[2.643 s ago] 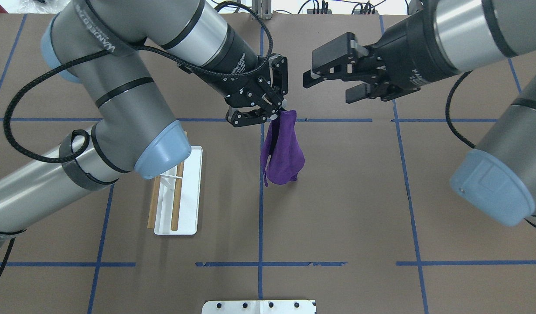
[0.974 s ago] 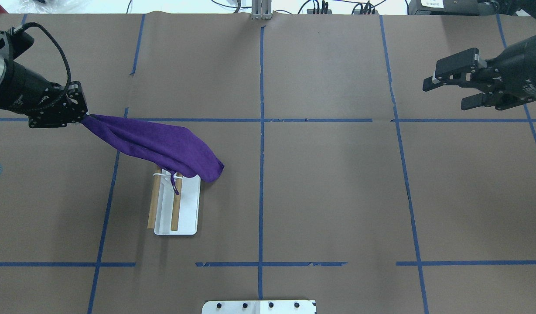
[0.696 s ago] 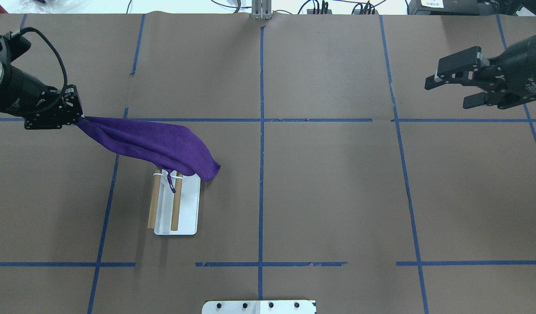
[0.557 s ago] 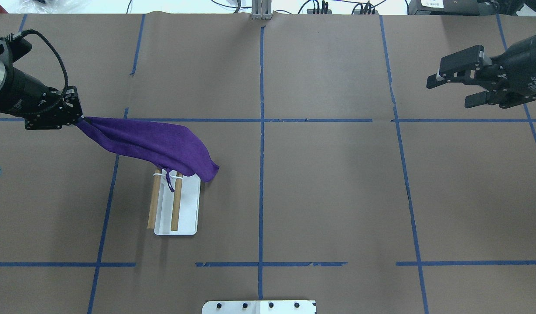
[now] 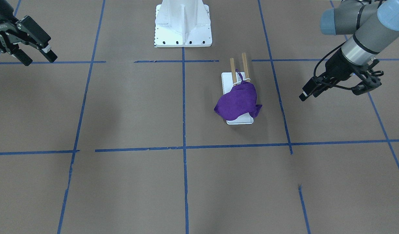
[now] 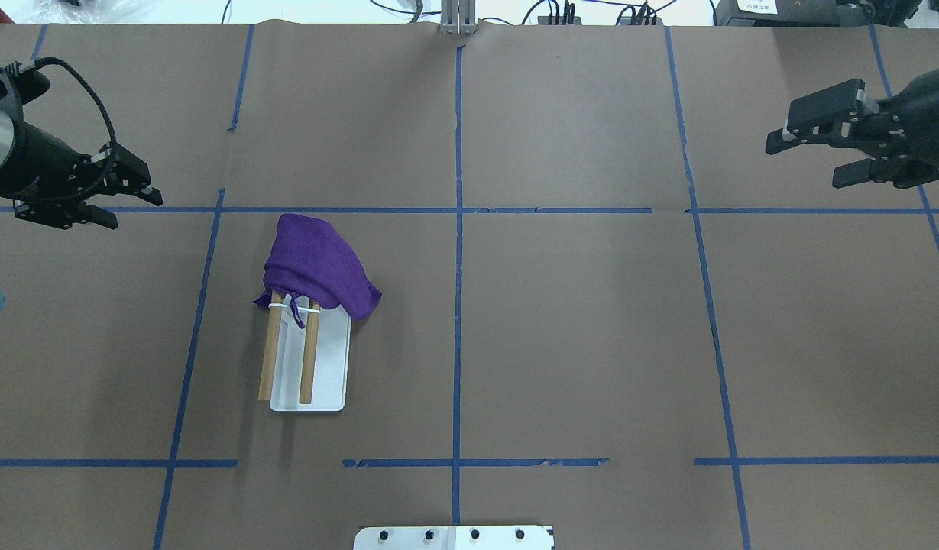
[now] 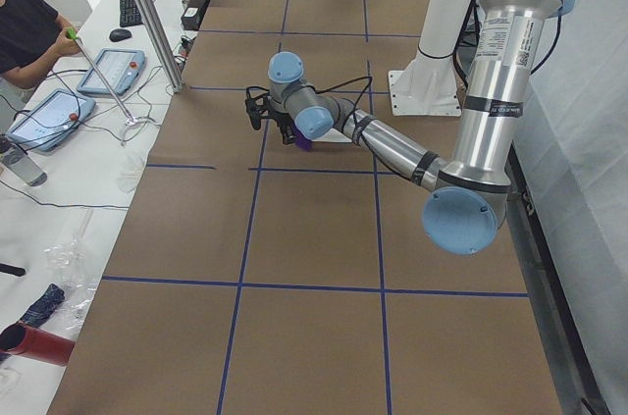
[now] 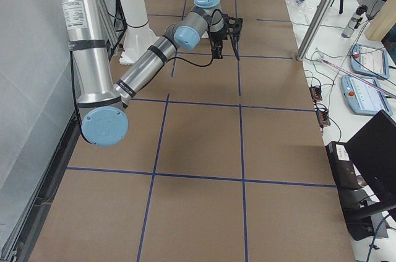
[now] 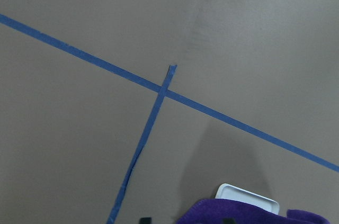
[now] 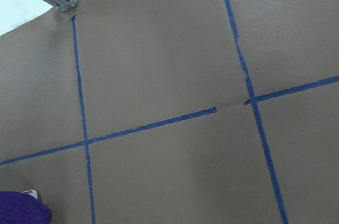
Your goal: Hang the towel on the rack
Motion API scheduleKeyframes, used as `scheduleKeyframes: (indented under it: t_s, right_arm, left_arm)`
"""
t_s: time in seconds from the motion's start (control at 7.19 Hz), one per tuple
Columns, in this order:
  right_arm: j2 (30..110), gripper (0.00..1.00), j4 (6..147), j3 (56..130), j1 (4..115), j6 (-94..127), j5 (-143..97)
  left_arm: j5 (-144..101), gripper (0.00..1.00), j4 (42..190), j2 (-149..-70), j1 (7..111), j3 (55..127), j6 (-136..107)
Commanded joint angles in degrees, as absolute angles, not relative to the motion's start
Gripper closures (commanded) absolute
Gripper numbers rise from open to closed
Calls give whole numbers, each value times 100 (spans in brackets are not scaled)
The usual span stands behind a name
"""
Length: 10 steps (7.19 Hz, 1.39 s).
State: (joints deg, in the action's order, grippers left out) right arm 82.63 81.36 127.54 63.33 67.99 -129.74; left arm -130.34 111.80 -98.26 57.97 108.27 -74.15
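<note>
The purple towel (image 6: 316, 263) lies bunched over the far end of the rack (image 6: 333, 367), covering the ends of its two wooden rods (image 6: 309, 359); a loop of it hangs between them. In the front view the towel (image 5: 238, 100) hides most of the white base (image 5: 240, 122). My left gripper (image 6: 125, 208) is open and empty, well to the left of the towel. My right gripper (image 6: 809, 153) is open and empty at the far right. The towel's edge shows in the left wrist view (image 9: 249, 216) and in the right wrist view (image 10: 21, 209).
Brown paper with blue tape lines (image 6: 457, 229) covers the table. The white robot pedestal (image 5: 183, 22) stands at the near-middle edge. An operator (image 7: 25, 32) sits by tablets beside the table's far side.
My left gripper has opened and let go of the towel, which dropped from its stretched-out span into a heap on the rack's far end. My right gripper has drifted a little further right.
</note>
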Motion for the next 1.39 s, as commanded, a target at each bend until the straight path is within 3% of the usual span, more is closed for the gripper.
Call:
scheduleKeyframes:
  t_s: [0.0, 0.7, 0.97, 1.25]
  right_arm:
    - [8743, 0, 8147, 12317, 6809, 5344, -12999]
    - [9360, 0, 8644, 10698, 8083, 1115, -12920]
    - [9282, 0, 9463, 10207, 8646, -782, -12815]
    - [9334, 0, 9501, 9793, 9095, -1343, -12902]
  left_arm:
    - [-13025, 0, 11171, -9556, 5853, 10845, -6065]
    - [-13034, 0, 11118, -9115, 7766, 10154, -1195]
    - [-13078, 0, 11092, -9123, 8522, 9600, -162]
    - [-13332, 0, 10620, -9097, 8850, 9545, 356]
